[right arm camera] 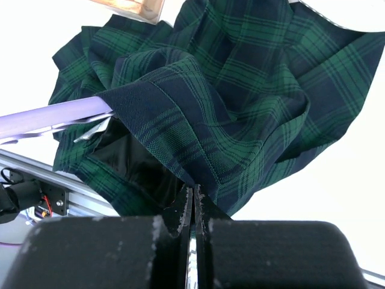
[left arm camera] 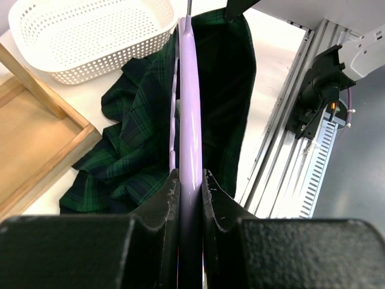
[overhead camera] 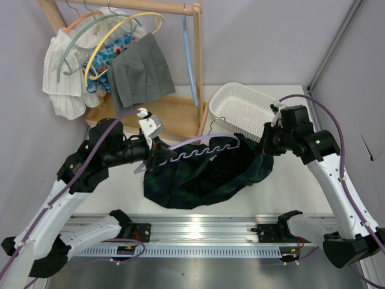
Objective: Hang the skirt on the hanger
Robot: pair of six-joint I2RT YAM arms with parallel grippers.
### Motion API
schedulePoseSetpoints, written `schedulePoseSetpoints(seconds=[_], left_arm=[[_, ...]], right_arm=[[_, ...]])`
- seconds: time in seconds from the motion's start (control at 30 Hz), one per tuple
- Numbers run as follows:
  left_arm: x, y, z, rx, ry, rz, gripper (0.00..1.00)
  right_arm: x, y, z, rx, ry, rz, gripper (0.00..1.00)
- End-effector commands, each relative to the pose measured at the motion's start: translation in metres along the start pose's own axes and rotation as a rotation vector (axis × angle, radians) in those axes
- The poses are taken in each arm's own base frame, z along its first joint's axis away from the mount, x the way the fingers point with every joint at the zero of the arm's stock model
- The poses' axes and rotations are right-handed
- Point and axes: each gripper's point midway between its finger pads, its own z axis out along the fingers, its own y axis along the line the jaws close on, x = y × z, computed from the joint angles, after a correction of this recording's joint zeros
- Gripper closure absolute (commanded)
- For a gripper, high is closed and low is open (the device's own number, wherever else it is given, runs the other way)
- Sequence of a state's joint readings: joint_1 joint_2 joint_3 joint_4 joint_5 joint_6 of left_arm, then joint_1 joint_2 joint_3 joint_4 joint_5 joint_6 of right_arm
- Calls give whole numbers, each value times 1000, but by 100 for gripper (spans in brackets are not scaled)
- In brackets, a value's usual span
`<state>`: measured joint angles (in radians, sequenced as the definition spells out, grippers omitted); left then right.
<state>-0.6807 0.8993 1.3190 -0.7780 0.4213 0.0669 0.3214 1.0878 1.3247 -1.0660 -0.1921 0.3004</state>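
Left jaws: on the left gripper [left arm camera: 190,180], pressed tight against both flat sides of the hanger [left arm camera: 189,108], which stood edge-on between them.
Right jaws: on the right gripper [right arm camera: 192,195], closed to a thin slit, pinching a folded hem of the skirt [right arm camera: 240,90].
Hanger from the left jaws: it reached straight out ahead of the fingertips, off the table [overhead camera: 289,186], toward the right gripper. The scalloped bar ran along its left side in the left wrist view.
Hanger from the right jaws: only a lavender stretch showed, ahead and to the left, and its end went under the skirt's edge.
Skirt from the left jaws: it lay ahead of the tips and spread to both sides of the hanger, with the wider, crumpled part on the left. It was apart from the left fingers.
Skirt from the right jaws: it rose from the pinch and fanned out ahead in loose folds. A dark inner opening sat just left of the tips.
Skirt between the grippers: it hung below the hanger and sagged onto the table, close to the rail [overhead camera: 198,232].
Basket [left arm camera: 90,36]: white, ahead and left of the left jaws, beyond the skirt.
Rack [overhead camera: 168,114]: wooden. Its base was left of the left jaws, with the skirt's edge just beside its corner.
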Motion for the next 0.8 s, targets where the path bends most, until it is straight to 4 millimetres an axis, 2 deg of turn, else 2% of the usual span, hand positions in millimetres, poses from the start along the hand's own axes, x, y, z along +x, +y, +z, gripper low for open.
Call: schedulePoseSetpoints(seconds=[0.0,0.13,0.17,0.23,0.27,0.47,0.6,0.77], left_arm=[[-26,0,-8,-4,-69,86,100],[-9,-13,10,104,-36,36,100],[0,-18,19,153,-41,23,100],[-2,-24,23,186,-73,-6,100],[5,-22,30,189,-78,-15,100],[3,-35,27,235,-159,-40,100],[18,-40,36,253,-158,-66,100],[25,-53,45,308,-163,-72,100]], right_arm=[[-4,0,-7,-8,-33,-22,100],[-15,9,-16,-44,-80,-2,100],[-17,10,-17,-46,-86,17,100],[-21,15,-19,-72,-97,44,100],[-22,18,-19,-87,-96,73,100],[-34,27,-17,-141,-137,155,100],[-47,30,-21,-153,-173,204,100],[-52,31,-25,-156,-206,223,100]])
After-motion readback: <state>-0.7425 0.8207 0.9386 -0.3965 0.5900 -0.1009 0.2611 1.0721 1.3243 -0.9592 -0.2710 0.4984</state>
